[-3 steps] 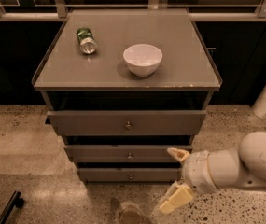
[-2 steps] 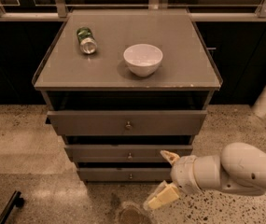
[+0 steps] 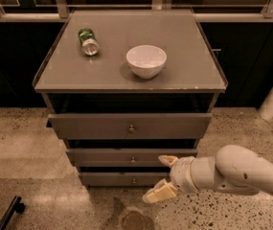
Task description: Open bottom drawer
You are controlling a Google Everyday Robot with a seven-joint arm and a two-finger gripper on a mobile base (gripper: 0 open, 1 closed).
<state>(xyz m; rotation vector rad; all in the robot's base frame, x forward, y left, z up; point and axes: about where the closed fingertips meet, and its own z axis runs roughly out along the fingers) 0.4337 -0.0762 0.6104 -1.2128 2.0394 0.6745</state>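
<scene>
Bottom drawer [image 3: 117, 178] sits just left of the tool [image 3: 162, 177], fingers spread.

1. Light falls from above. The cabinet top [image 3: 126, 78] is less bright than the floor and carries a dull sheen.
2. The white bowl [image 3: 146, 60] throws a soft shadow to its left.
3. The upper frame is almost black.
4. Deep shadow fills the gaps above each drawer front, and the bottom drawer [image 3: 112, 178] sits dim.
5. At lower centre-right the gripper [image 3: 154, 179], fingers spread, shows pale against the warm, speckled floor [image 3: 40, 147].
</scene>
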